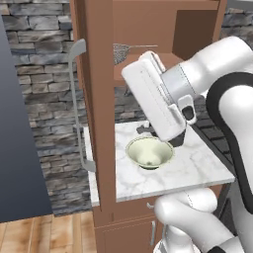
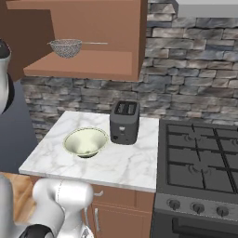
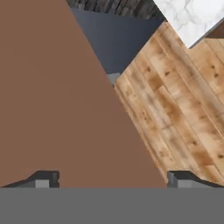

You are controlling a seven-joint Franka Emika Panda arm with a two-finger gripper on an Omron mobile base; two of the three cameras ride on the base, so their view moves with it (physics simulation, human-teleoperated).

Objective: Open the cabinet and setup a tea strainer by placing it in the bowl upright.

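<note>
Cabinet (image 1: 143,29) doors are swung open, and the near door (image 1: 96,99) stands edge-on toward me in the left base view, its long silver bar handle (image 1: 75,106) running down its outer face. On the cabinet's lower shelf (image 2: 86,65) sits the tea strainer (image 2: 66,47), mesh cup resting on the board with its thin handle pointing off toward the right in the right base view; nothing touches it.

Below, on the marble tabletop (image 2: 125,165), the bowl (image 2: 86,142) stands upright and holds nothing that I can see. Just beside it, toward the stove (image 2: 202,158), is a dark toaster (image 2: 124,122), close to the bowl's rim but apart from it. Stone wall (image 2: 195,69) runs behind all of this, and a low cabinet with a small handle (image 2: 96,219) sits under the tabletop.

The white arm (image 1: 207,79) reaches across the front of the cabinet opening in the left base view, its hand angled downward above the tabletop, well clear of the strainer. In the hand view the tool (image 3: 113,178) has its two dark fingertips (image 3: 46,178) set wide apart with nothing between them, so it is spread and not gripping. Ahead of it lies a broad reddish-brown wooden face (image 3: 57,109), very close, with wood floor (image 3: 175,109) and a corner of marble beyond.
</note>
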